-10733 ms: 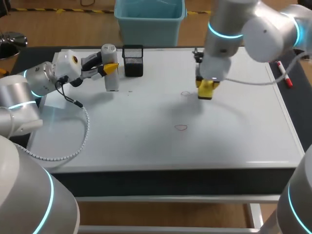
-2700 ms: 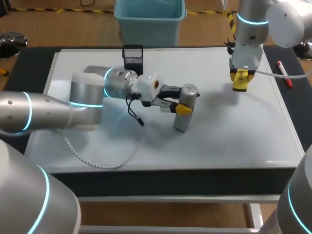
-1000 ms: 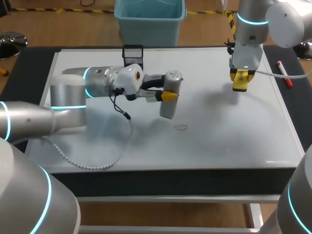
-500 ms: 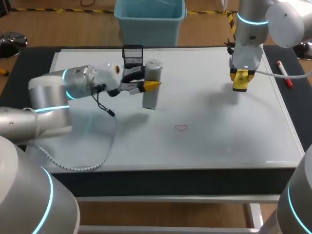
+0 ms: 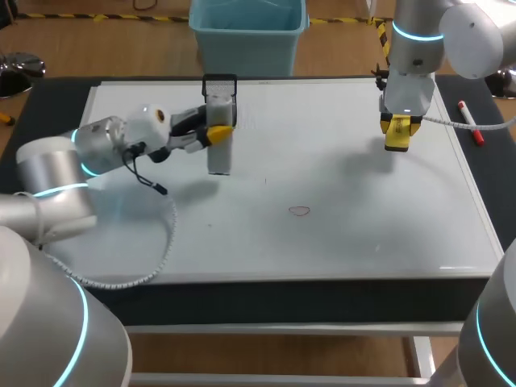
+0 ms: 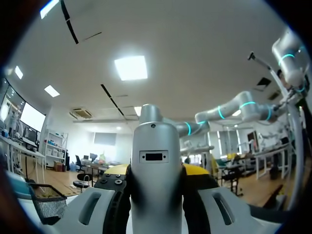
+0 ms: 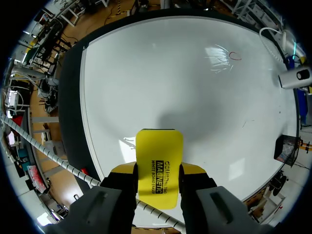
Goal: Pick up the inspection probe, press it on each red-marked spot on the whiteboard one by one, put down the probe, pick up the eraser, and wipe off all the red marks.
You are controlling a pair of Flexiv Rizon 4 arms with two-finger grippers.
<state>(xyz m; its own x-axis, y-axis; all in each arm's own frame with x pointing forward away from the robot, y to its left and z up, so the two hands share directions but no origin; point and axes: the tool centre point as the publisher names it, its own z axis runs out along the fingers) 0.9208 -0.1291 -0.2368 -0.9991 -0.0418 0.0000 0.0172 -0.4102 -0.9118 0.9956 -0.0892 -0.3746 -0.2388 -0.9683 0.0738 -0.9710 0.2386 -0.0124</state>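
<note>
1. My left gripper (image 5: 216, 135) is clamped on the inspection probe (image 5: 219, 157), a finger on each side of the grey barrel. I hold it upright so its lower end faces the whiteboard (image 5: 363, 234). That end is held clear of the board.
2. A black mesh holder (image 5: 220, 87) stands just beyond this hand. I am carrying the probe back to the left past it, not setting it down there.
3. The one red mark (image 5: 300, 211) I can see lies well apart from the left hand, off toward my right side and nearer to me, on bare board.
4. My right gripper (image 5: 397, 133) grips the yellow eraser (image 7: 158, 161) by its two long edges. It hangs over the board, well apart from the mark and clear of the left arm, which seems to be why it waits there.
5. A red marker (image 5: 470, 122) lies to the outer side of the right hand, off the whiteboard on the dark border.
6. With the mark unwiped, the erasing is not yet done.
</note>
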